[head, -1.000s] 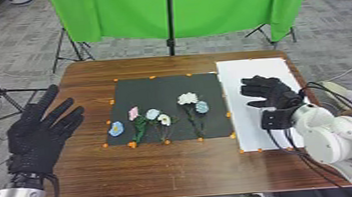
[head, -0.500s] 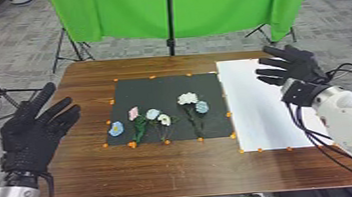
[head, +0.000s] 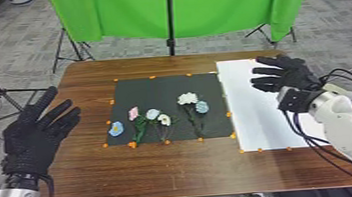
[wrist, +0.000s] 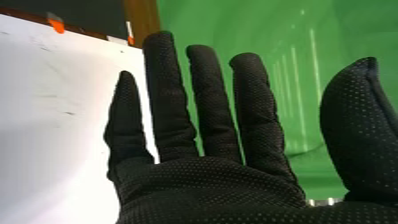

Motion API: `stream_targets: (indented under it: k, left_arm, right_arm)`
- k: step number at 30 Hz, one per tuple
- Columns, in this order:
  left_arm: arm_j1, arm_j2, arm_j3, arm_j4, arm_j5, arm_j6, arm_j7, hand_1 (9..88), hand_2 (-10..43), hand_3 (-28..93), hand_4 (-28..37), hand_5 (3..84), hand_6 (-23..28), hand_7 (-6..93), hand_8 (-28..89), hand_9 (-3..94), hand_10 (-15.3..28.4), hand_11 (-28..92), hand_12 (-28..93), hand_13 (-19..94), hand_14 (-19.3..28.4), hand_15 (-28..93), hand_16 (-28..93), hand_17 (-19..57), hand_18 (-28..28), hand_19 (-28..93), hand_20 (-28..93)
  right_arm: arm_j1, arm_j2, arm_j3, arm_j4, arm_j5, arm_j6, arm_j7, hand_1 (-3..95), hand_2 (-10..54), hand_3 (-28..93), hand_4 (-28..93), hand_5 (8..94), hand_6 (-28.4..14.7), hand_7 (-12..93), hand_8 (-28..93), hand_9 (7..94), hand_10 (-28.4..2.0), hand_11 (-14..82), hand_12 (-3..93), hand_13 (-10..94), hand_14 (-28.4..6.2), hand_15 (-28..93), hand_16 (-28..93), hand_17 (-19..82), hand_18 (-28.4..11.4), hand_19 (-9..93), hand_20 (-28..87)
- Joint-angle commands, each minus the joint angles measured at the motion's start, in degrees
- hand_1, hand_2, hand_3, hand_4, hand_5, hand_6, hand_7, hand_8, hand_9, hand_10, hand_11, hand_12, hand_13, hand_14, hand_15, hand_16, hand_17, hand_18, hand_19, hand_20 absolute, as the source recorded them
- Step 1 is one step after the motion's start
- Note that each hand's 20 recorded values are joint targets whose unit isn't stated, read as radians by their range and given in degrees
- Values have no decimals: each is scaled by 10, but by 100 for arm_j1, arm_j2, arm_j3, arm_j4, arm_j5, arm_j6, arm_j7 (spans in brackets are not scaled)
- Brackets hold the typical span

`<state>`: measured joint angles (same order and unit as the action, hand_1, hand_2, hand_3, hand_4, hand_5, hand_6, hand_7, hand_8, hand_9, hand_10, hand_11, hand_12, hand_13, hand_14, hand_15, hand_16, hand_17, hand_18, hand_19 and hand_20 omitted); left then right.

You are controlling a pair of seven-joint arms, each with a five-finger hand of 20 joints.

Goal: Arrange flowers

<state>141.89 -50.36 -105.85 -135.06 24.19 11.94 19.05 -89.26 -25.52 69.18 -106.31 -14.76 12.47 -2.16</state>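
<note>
Flowers (head: 187, 98) lie in a loose row on the brown table (head: 160, 173), which carries them on a black mat (head: 154, 90) left of its middle; a white sheet (head: 259, 130) runs along the mat's right side, towards the table's right edge.

The left hand (head: 33, 141) hangs by the table's left edge, released, its fingers spread; the right hand (head: 286, 73) is over the far right corner of the white sheet, also released, with fingers straight and thumb apart, grasping nothing.

On the mat, the large white bloom (head: 187, 101) and a blue bloom (head: 201, 106) form a pair nearer its right edge, stems towards the near edge; a pink bloom (head: 133, 113), a pale blue bloom (head: 153, 114) and a small cream bloom (head: 164, 120) bunch left of them; a lone blue flower (head: 116, 128) sits apart by the near left corner; small orange markers (head: 229, 115) line the mat's edges.

The work seems to be between placements, with several flowers laid out and the right hand free; if more arranging is due, the next move calls for bringing that hand left over the mat, lowering it, and pinching one stem without dragging its close neighbours; the lone blue flower looks a likely candidate for adjustment.
</note>
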Motion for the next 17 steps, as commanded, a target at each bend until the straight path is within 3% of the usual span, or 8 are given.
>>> stream_targets:
  k: [1, 3, 6, 11, 13, 15, 17]
  left_arm:
    - [70, -20, -3, 23, -6, -14, -19, 199, 65, 766, -283, 292, 43, 145, -105, 266, 185, 220, 120, 198, 261, 421, -48, -109, 280, 521, 123]
    - [92, -23, -21, -14, 30, 18, -1, 201, 63, 764, -282, 295, 49, 148, -102, 285, 200, 265, 129, 214, 278, 504, -71, -92, 283, 561, 150]
    - [138, -10, -18, -46, 34, 41, 119, 201, 63, 765, -282, 292, 48, 145, -103, 270, 192, 235, 119, 202, 265, 456, -81, -95, 284, 533, 138]
    - [96, -39, 10, -54, 28, 69, 48, 199, 62, 767, -282, 287, 46, 149, -105, 258, 183, 213, 117, 184, 249, 388, -58, -114, 282, 498, 108]
    - [100, -65, -13, -49, 64, 17, 9, 199, 62, 767, -283, 286, 45, 149, -105, 258, 183, 213, 119, 184, 249, 386, -51, -114, 282, 499, 105]
    - [114, -44, 6, -72, 40, 91, 48, 200, 62, 766, -283, 286, 45, 149, -105, 258, 184, 214, 120, 184, 251, 388, -47, -115, 282, 502, 104]
    - [129, -78, -16, -83, 76, 33, 12, 200, 62, 766, -283, 286, 45, 149, -105, 258, 185, 216, 122, 184, 253, 391, -45, -115, 283, 506, 104]
  right_arm:
    - [64, 9, -74, 57, 60, -187, 27, 198, 29, 813, -283, 493, 20, 179, -140, 523, -129, 129, 133, 430, -168, 355, 114, 44, -244, 515, 233]
    - [32, -23, -20, 51, 151, -221, 21, 196, 32, 813, -283, 492, 20, 179, -141, 521, -129, 124, 132, 424, -170, 327, 118, 43, -245, 490, 215]
    - [65, -26, -57, 61, 9, -271, 76, 195, 35, 813, -283, 492, 19, 179, -140, 515, -129, 114, 129, 421, -171, 302, 125, 37, -247, 468, 195]
    - [25, -96, -9, 44, 29, -251, 157, 199, 42, 817, -282, 491, 19, 177, -139, 514, -127, 111, 131, 419, -174, 289, 139, 33, -249, 468, 182]
    - [80, -111, -67, 56, 15, -278, 160, 207, 46, 825, -282, 491, 20, 177, -139, 517, -125, 113, 132, 420, -174, 288, 141, 32, -249, 469, 181]
    - [147, -101, -150, 65, 65, -288, 124, 212, 47, 829, -282, 490, 21, 178, -139, 520, -122, 116, 132, 420, -174, 291, 144, 32, -249, 469, 179]
    - [197, -112, -212, 57, 50, -272, 102, 213, 47, 831, -282, 492, 23, 180, -140, 520, -121, 117, 132, 421, -172, 293, 145, 31, -248, 470, 178]
